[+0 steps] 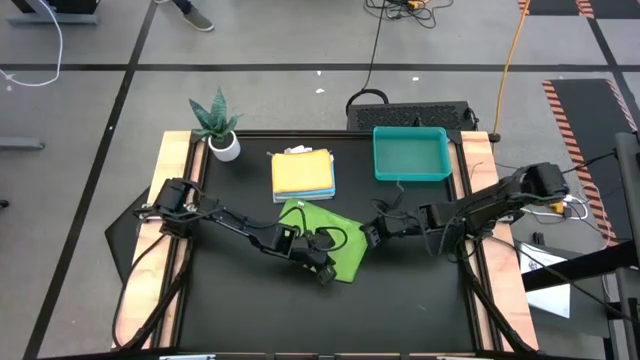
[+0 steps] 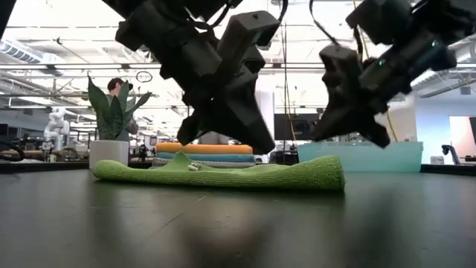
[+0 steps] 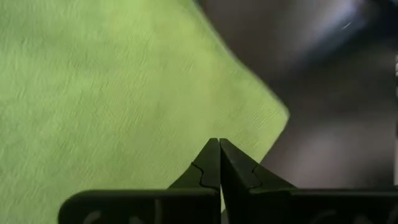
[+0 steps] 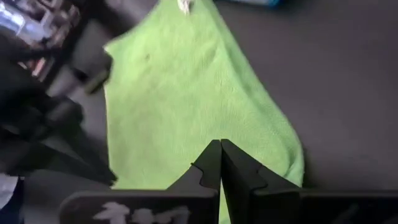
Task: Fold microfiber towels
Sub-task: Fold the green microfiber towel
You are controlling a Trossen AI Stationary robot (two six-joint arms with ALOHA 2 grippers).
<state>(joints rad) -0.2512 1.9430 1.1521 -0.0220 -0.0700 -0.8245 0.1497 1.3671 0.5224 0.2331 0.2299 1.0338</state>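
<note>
Lime green towel (image 1: 325,240): flat on counter (image 1: 240,310), nearest.
Left gripper (image 1: 322,270): jaws closed, above towel.
Right gripper (image 1: 366,238): jaws closed, beside towel.
Behind: folded towel stack (image 1: 303,173), teal tray (image 1: 410,154), potted plant (image 1: 218,128).

Two arms, dark grey to black, built of jointed boxy segments. Black cables looped along the links and trailing off both bases. Left gripper (image 3: 219,163): two black tapered fingers, stepped notch along each inner edge, on a flat black crossbar. Right gripper (image 4: 221,165): same make, faint pale marks on the crossbar.
</note>
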